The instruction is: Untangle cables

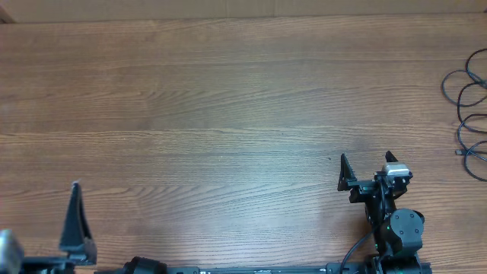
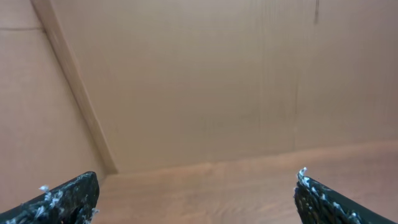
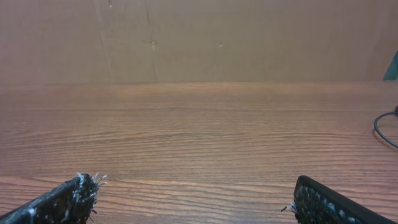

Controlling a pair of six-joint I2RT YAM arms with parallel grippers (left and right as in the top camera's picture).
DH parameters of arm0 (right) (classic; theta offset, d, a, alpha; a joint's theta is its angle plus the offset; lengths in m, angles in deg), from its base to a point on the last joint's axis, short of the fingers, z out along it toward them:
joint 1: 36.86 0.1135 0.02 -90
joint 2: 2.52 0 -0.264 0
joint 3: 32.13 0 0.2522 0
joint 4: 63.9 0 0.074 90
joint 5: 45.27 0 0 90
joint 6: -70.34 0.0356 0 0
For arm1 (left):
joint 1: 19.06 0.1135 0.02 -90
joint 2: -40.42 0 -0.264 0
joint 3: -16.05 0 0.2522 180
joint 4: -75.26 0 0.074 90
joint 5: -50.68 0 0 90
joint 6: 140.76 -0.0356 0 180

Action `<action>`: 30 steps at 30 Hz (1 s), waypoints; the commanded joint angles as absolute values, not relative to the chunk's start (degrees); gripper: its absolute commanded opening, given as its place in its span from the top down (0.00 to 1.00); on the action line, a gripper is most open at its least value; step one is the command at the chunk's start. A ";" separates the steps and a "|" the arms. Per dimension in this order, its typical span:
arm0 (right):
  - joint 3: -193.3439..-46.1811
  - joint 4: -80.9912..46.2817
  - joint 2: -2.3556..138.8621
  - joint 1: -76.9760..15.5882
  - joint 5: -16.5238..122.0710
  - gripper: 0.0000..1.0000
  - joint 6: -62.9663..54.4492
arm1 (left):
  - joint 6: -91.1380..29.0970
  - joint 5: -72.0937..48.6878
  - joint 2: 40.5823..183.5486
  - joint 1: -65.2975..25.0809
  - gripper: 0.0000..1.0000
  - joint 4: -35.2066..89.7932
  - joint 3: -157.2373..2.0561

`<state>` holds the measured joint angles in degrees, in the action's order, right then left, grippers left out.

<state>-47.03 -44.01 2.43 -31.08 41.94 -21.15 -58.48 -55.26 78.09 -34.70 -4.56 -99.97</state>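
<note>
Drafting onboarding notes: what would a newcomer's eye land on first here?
The wood-grain table fills the overhead view, with the thin black cables looped at its far right edge, partly cut off by the frame. At the near edge, the left gripper and the right gripper have their fingers spread open, holding nothing, well apart from the cables.

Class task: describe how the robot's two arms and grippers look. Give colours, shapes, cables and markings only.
Both arms are black. The right arm carries a silver-white block near its wrist, a small green light and a black cable curving off near its base. The left gripper and right gripper each have two black wedge-shaped fingers, flecked white at the tips.
</note>
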 commanded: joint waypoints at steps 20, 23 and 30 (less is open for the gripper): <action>-46.95 -44.25 2.61 -30.70 42.25 0.00 -20.94 | -61.46 -46.63 52.91 -31.77 0.00 23.63 -46.03; -46.95 -44.23 2.61 -30.70 42.25 0.00 -20.94 | -61.48 -44.97 50.92 -31.14 0.00 28.79 -38.93; -46.95 -44.25 2.61 -30.70 42.25 0.00 -20.94 | -61.48 -43.09 46.13 -30.87 0.00 41.36 -22.10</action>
